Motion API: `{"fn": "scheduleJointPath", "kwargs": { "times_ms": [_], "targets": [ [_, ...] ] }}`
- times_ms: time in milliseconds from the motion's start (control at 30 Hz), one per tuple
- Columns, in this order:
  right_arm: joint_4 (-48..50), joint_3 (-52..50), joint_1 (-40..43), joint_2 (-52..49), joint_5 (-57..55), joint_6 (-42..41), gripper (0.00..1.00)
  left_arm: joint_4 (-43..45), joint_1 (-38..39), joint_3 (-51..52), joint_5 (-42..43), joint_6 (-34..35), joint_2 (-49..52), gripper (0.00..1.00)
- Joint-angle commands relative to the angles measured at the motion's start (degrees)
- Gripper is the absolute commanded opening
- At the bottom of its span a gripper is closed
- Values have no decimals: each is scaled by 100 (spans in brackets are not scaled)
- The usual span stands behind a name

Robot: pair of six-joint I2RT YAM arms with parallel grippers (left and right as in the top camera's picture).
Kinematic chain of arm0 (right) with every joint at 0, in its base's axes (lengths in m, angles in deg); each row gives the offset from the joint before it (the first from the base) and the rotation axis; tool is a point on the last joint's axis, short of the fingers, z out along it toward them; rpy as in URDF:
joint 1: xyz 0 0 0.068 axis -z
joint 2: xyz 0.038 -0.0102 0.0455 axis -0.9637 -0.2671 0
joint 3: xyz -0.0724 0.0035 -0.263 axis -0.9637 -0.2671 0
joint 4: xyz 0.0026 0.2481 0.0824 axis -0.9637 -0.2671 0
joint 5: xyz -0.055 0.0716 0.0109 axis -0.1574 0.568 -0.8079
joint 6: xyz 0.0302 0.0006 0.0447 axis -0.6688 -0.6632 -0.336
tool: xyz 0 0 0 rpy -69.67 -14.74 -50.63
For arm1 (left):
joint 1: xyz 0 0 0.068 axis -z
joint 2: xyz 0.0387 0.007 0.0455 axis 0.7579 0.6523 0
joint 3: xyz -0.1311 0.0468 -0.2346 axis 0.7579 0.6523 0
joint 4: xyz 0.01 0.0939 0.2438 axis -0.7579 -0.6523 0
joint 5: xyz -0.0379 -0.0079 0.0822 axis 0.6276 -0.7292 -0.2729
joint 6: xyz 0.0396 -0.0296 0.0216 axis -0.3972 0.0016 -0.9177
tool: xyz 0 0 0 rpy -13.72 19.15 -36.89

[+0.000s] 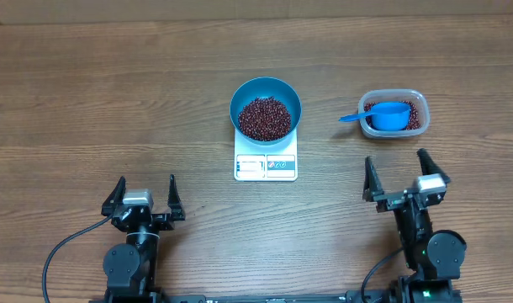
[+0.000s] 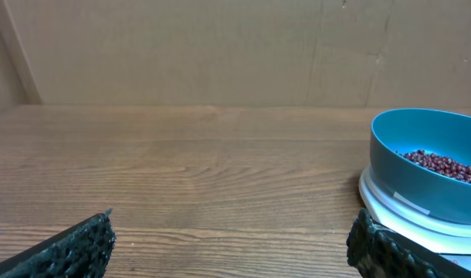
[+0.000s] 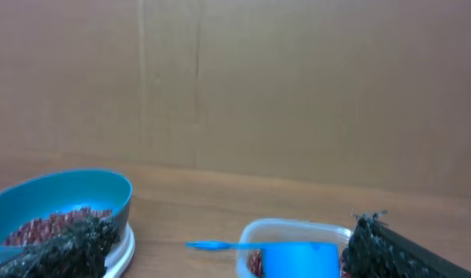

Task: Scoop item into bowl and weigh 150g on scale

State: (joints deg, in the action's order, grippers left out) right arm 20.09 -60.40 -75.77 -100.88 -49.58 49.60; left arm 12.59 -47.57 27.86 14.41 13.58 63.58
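Left gripper (image 1: pixel 145 183): jaws spread wide, nothing between them, fingertips pointing forward over bare table (image 1: pixel 113 101). It sits well above the wood.

- Out from this hand, ahead and off to its right, is the scale (image 1: pixel 266 166), white, with its display and button edge facing the arms.
- The bowl (image 1: pixel 244 91), teal-blue, stands on the scale's far part. In the left wrist view it shows past the right finger, at the right edge.
- The beans (image 1: pixel 265 118), dark red-brown, cover the bowl's bottom in a shallow heap, well below the rim.
- The bowl and the scale are well apart from this hand.

Right gripper (image 1: pixel 395 160): jaws also spread wide and empty, angled slightly to its left.

- Just ahead of its fingertips, near but not touching, is a clear plastic tub (image 1: pixel 416 98) with more of the same beans inside.
- A small blue scoop (image 1: pixel 389 115) lies in the tub, cup up. Its thin handle sticks out over the tub's rim toward this hand's left.
- Farther to its left, and a little ahead, are the bowl and the scale. In the right wrist view the bowl sits behind the left finger, with beans visible inside.

The scale lies between the two hands, forward of both. Its display reading is too small to make out.
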Motion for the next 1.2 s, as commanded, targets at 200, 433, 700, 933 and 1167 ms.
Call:
{"fn": "scheduleJointPath", "kwargs": {
  "times_ms": [200, 433, 700, 933, 1167],
  "targets": [
    [-1095, -122, 201, 929, 177, -13, 100, 7, -57, 24, 28, -92, -61, 99],
    [-1982, -122, 509, 1569, 415, -13, 100, 7, -57, 24, 28, -92, -61, 100],
    [-2090, -122, 557, 1567, 448, -13, 100, 7, -57, 24, 28, -92, -61, 99],
    [-2103, -122, 557, 1567, 422, -13, 100, 7, -57, 24, 31, -90, -61, 100],
    [-2107, -122, 557, 1567, 348, -15, 100, 7, -57, 24, 28, -92, -61, 100]
  ]
}}
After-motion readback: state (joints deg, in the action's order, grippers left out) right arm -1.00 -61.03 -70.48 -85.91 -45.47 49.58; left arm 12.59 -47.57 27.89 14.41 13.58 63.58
